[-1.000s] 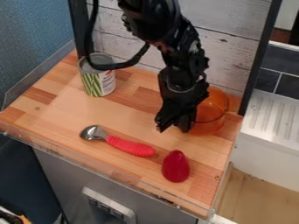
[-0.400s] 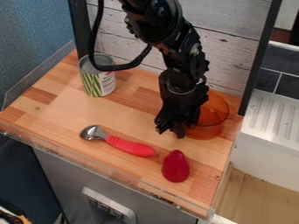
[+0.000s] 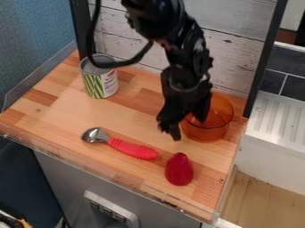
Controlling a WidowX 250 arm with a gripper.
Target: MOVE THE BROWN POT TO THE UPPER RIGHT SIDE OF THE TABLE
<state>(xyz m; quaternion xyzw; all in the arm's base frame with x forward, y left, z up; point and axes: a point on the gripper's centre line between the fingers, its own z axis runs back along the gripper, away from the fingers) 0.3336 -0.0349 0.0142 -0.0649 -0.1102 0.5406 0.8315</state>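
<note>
Camera view: the brown pot (image 3: 211,132), see-through and closer to orange, stands upright on the right part of the counter (image 3: 65,116), near its right edge and toward the far corner. For my part, I judge the move to be mostly done: the pot is on the side asked for, though it sits a little this side of the very corner. If the upper right means tight into that corner, a short push away from the camera is what I have left; if the general area will do, only letting the pot be and drawing clear remain.

My hand (image 3: 189,128) is released, its fingers spread at the pot's left side, one reaching in over the rim and the other outside the wall. I cannot tell whether either touches the glassy wall. With that finger inside, I would need to lift straight up before swinging off, or I could drag or tip the pot.

Outward from there, a dark red, egg-like piece (image 3: 179,169) lies toward the near edge, and a metal scoop with a red handle (image 3: 132,149) lies to its left. Farther off, at the back left, a can (image 3: 102,82) stands upright, well apart from the pot.
</note>
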